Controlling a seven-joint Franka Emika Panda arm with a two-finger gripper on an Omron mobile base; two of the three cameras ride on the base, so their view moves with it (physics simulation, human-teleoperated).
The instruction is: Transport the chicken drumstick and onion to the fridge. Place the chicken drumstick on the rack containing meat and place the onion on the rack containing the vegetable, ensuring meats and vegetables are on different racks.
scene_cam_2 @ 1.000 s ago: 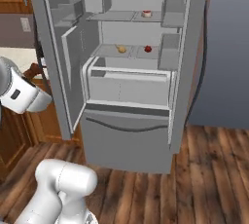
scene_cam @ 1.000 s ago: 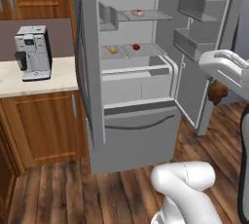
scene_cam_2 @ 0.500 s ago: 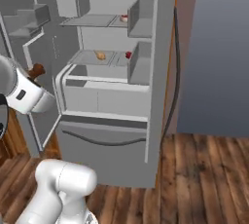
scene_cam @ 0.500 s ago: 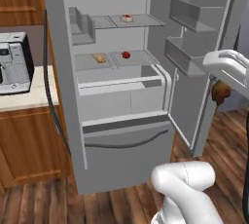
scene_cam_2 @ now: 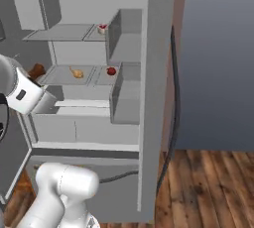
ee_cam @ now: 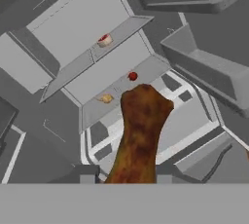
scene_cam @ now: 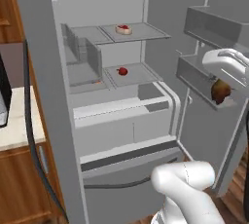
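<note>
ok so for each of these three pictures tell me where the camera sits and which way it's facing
Left base view: behind the arm's left, facing the open fridge; white arm lower right, chicken drumstick at right.
Right base view: behind the arm's right, same fridge; arm lower left.
Hand view: on the hand, looking along the gripper and held drumstick toward the racks.
Shared: red item on the lower rack.

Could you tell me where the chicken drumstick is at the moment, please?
The chicken drumstick is held in the gripper, in front of the open fridge, beside the right door's bins.
</note>
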